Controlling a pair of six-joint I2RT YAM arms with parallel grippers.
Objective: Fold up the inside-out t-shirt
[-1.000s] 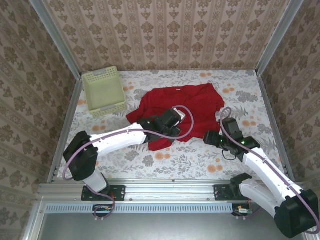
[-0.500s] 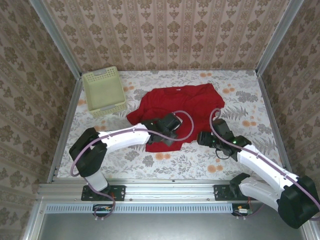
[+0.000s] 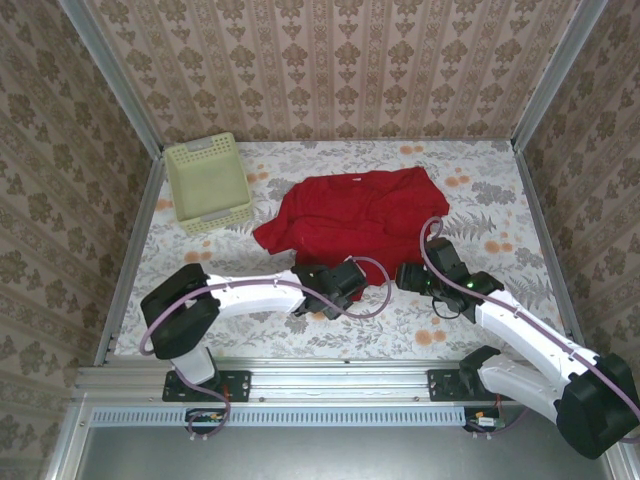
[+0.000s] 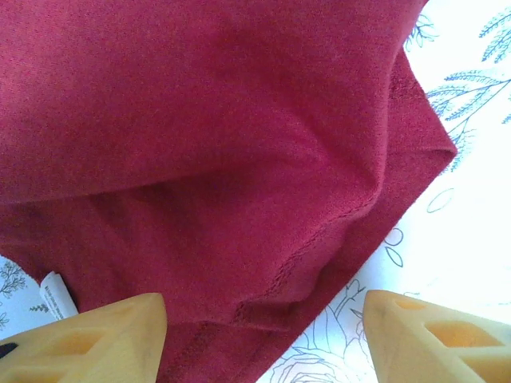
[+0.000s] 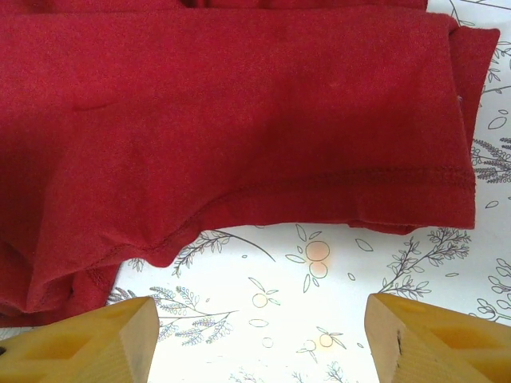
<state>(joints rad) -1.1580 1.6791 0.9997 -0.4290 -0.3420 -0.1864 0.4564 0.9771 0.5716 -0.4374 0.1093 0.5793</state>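
inside-out t-shirt (image 3: 352,222) | look: plain red, short-sleeved, soft cloth, no print | state: unfolded, wrinkled, parts doubled over themselves, stitched hems and seams showing | pose: spread loosely, near edge bunched into ridges | place: on the floral table (image 3: 490,200), middle, toward the far side

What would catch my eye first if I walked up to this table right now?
Most likely the rumpled red t-shirt, bright against the pale flowered table and lying near its middle. Next come the left gripper and the right gripper, both open, reaching in from the near edge to the shirt's near hem. A pale yellow-green basket sits in the far left corner.
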